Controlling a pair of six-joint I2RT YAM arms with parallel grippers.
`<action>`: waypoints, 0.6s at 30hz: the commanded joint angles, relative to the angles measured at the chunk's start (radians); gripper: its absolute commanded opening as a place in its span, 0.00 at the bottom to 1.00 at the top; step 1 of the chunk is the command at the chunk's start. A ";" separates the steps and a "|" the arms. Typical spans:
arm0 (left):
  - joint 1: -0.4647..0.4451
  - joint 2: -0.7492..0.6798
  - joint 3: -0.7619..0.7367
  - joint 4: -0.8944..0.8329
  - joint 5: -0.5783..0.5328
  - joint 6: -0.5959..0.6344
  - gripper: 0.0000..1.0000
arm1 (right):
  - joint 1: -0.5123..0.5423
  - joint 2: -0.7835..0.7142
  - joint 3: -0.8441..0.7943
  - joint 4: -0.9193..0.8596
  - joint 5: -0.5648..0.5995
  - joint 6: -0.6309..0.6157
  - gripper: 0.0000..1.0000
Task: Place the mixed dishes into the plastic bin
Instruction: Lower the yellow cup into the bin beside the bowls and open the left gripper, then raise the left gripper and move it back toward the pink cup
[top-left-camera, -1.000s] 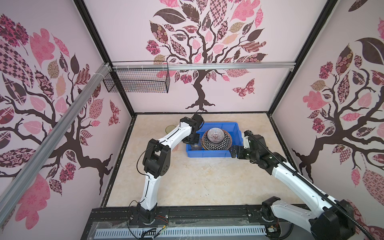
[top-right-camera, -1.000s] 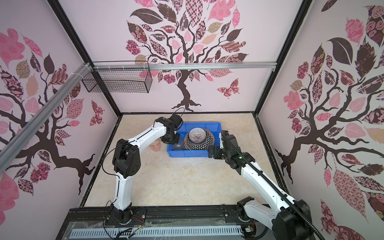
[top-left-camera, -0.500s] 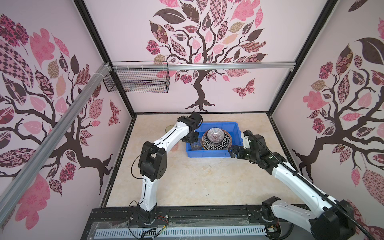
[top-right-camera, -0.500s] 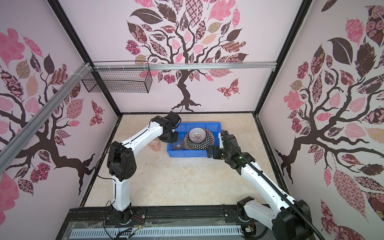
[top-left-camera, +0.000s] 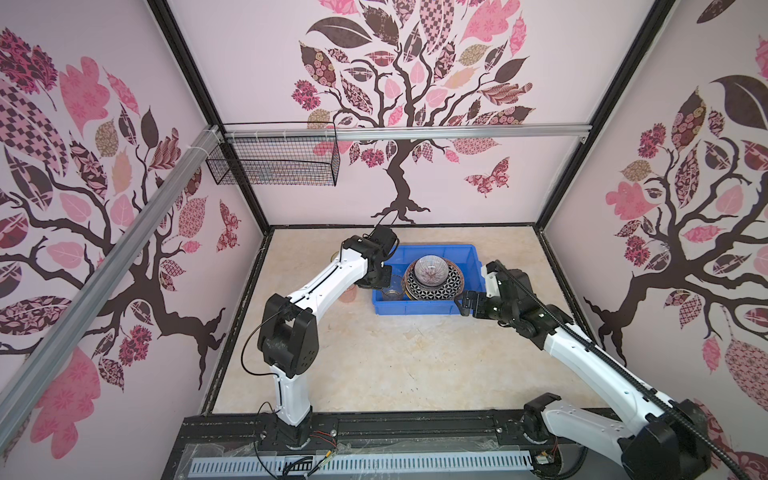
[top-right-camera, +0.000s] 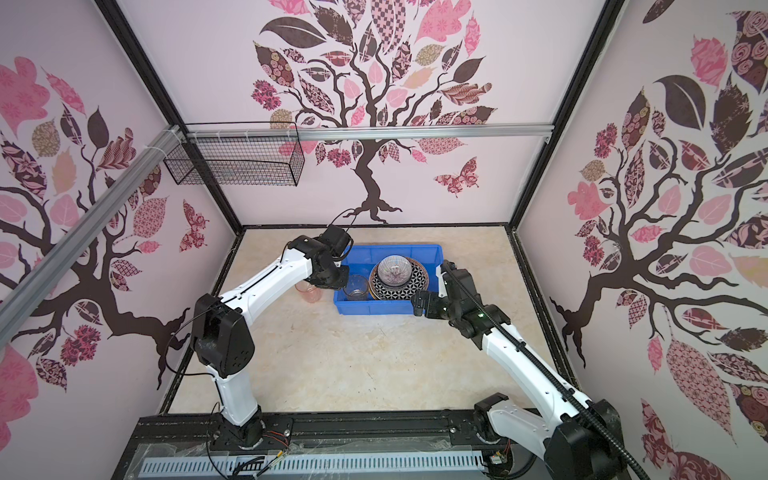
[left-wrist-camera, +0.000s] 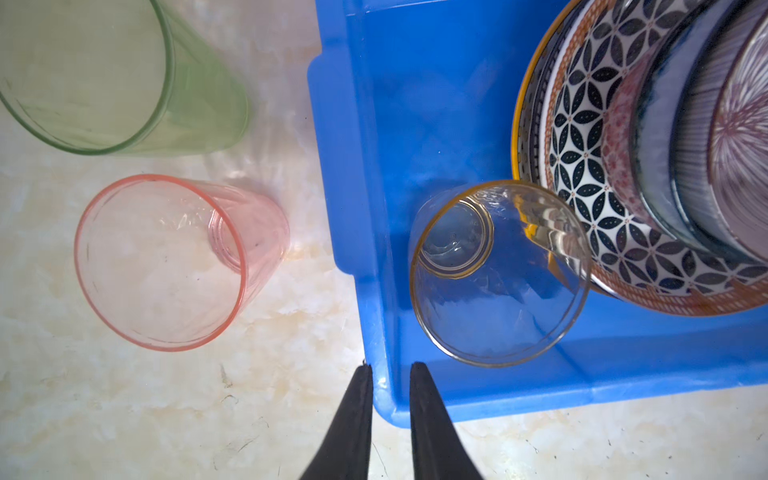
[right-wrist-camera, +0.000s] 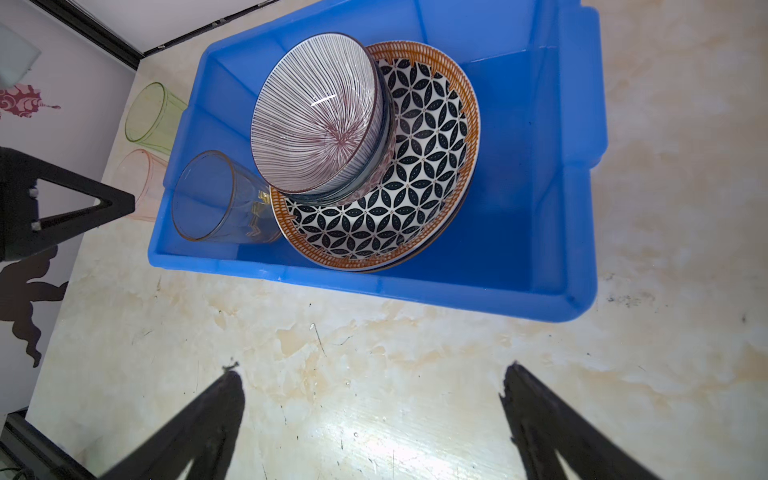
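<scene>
Left arm (top-left-camera: 328, 286) reaches forward, wrist bent down; left gripper (left-wrist-camera: 388, 372) is narrowly parted and empty above the seven-o'clock corner of the blue bin (left-wrist-camera: 415, 104). Amber tumbler (left-wrist-camera: 498, 291) sits inside the bin, at nine o'clock of the stacked dishes (left-wrist-camera: 602, 216). Right gripper (right-wrist-camera: 370, 386) gapes wide at the bin's four o'clock.

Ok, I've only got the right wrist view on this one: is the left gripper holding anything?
Observer: No. In the left wrist view the left gripper is nearly closed, with a narrow gap and nothing between its fingers.
Operator: And the pink tumbler past the plastic bin, is it standing or tipped?
Observer: It stands upright, mouth up, on the table outside the bin.
</scene>
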 joint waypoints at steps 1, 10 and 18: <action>0.025 -0.067 -0.051 0.028 0.014 -0.014 0.21 | -0.005 -0.018 -0.007 0.002 -0.022 0.015 1.00; 0.100 -0.173 -0.172 0.070 0.032 -0.027 0.22 | -0.006 -0.016 0.013 -0.012 -0.031 0.020 1.00; 0.140 -0.203 -0.219 0.100 0.028 -0.039 0.23 | -0.005 0.016 0.020 0.014 -0.105 0.074 1.00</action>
